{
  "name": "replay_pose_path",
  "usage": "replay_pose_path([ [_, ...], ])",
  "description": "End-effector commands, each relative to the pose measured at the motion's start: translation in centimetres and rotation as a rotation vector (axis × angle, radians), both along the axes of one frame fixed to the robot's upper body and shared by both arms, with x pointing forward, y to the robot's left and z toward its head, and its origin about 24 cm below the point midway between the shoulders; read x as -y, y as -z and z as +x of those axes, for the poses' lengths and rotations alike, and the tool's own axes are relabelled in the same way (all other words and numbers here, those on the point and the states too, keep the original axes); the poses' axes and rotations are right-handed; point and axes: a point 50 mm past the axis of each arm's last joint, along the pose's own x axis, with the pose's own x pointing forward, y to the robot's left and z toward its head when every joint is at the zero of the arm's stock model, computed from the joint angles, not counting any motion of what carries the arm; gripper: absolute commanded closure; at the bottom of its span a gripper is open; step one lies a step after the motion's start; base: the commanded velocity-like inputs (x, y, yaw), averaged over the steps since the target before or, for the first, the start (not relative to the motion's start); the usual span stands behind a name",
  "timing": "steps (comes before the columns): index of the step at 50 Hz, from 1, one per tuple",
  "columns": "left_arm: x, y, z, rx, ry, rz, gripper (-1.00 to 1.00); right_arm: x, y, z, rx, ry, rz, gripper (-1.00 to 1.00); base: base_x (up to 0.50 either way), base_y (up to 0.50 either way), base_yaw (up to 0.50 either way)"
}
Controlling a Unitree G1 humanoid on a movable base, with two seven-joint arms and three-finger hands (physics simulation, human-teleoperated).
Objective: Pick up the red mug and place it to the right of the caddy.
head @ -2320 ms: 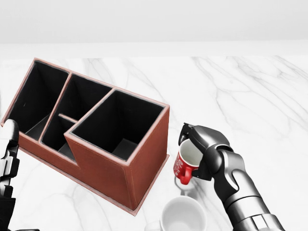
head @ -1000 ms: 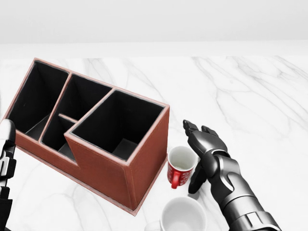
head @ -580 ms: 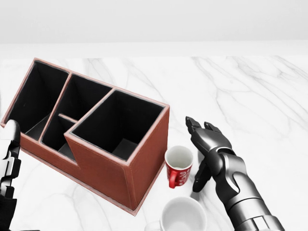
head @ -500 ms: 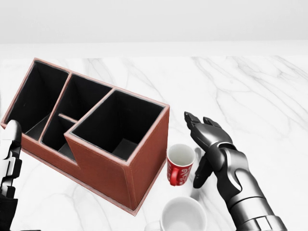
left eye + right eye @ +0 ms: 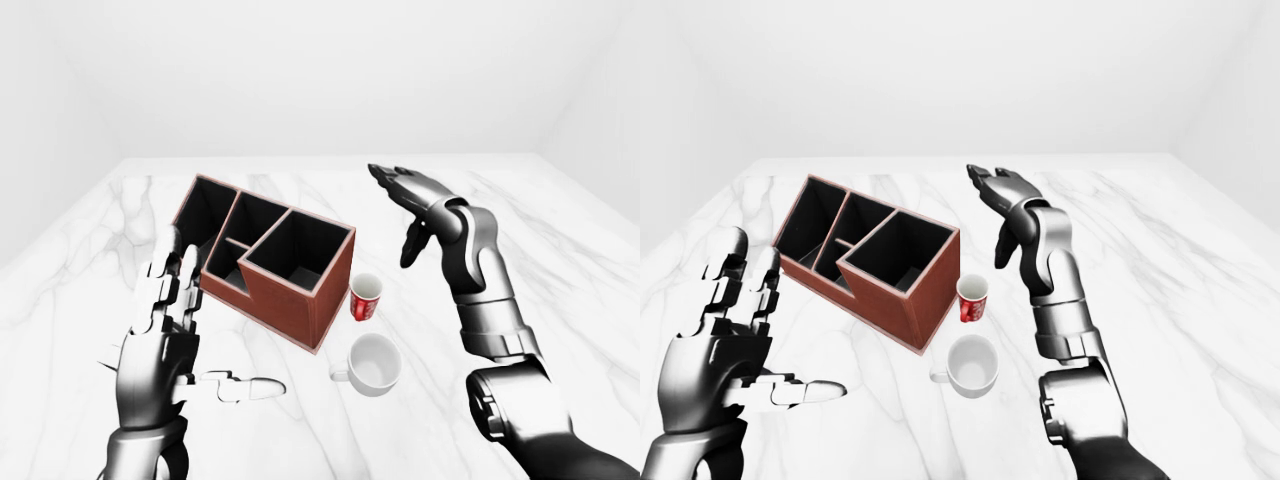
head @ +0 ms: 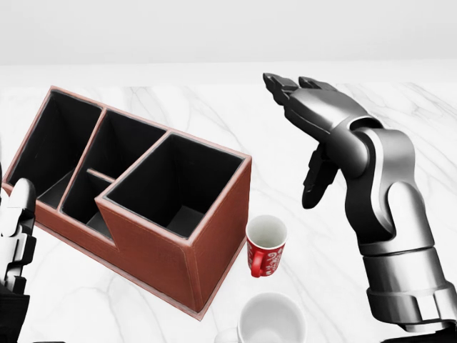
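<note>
Closest to the camera, the left hand (image 5: pixel 160 365) is hanging low at the bottom left of the left-eye view, fingers spread wide and holding nothing. A white mug (image 6: pixel 271 320) is sitting at the bottom edge of the head view, its handle mostly cut off so I can't really tell which way it's pointing. Just above it the red mug (image 6: pixel 265 245) is standing upright on the marble table (image 6: pixel 400 143), right beside the caddy (image 6: pixel 136 196)'s right corner, maybe not quite touching. Further up, the right hand (image 6: pixel 314 118) is hovering well above the mug, fingers apart, empty.
</note>
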Motion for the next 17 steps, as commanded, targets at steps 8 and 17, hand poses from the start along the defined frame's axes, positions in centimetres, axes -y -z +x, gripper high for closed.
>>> replay_pose_path([
  [8, -0.2, -0.1, -0.1, 0.003, -0.002, 0.0, -1.0, -0.7, -7.6, -4.0, 0.37, -0.067, 0.038, -1.0, 0.0, 0.0, 0.0],
  [17, -0.1, -0.1, -0.1, 0.002, -0.002, 0.001, -1.0, -0.4, -7.4, -7.4, 0.453, -0.133, 0.13, -1.0, 0.0, 0.0, 0.0],
])
